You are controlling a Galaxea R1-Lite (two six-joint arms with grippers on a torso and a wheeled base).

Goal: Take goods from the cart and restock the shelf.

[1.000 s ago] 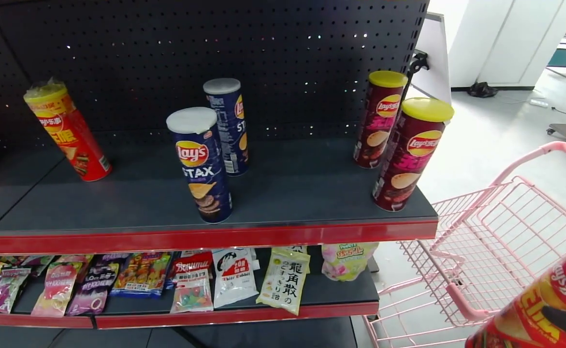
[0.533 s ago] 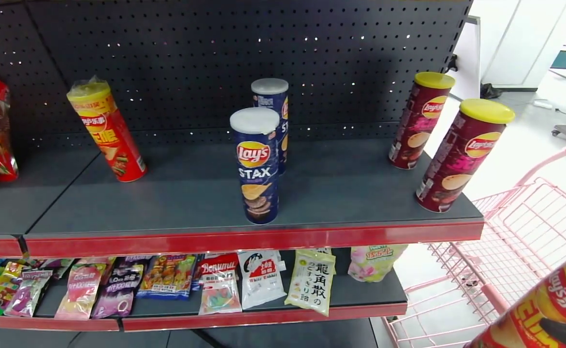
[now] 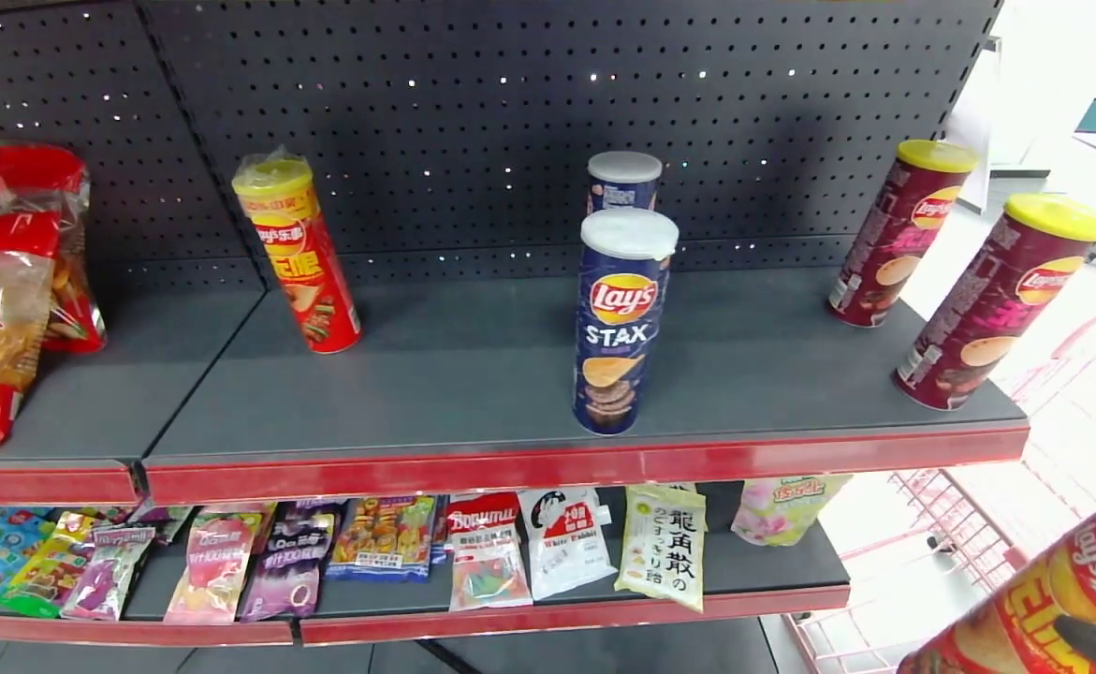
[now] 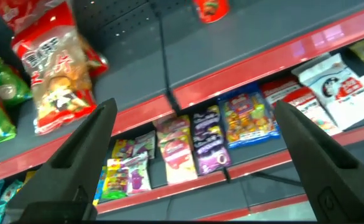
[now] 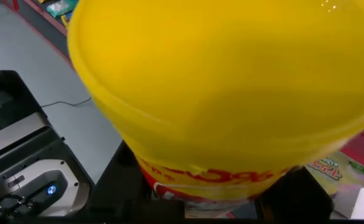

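Shelf: dark grey metal shelf (image 3: 473,374) with red front lip and pegboard back.
Cart: pink wire cart (image 3: 964,534) stood at lower right, beside the shelf's end.
Held can: red cylindrical crisp can with yellow lid (image 5: 231,93) was at near right, off the shelf, clamped between the right gripper (image 5: 203,196) fingers.
Shelved cans: red can (image 3: 297,253) left, blue cans (image 3: 618,318) centre, maroon cans (image 3: 1001,300) right.
Left gripper: left gripper (image 4: 194,155) fingers were spread apart, holding nothing.
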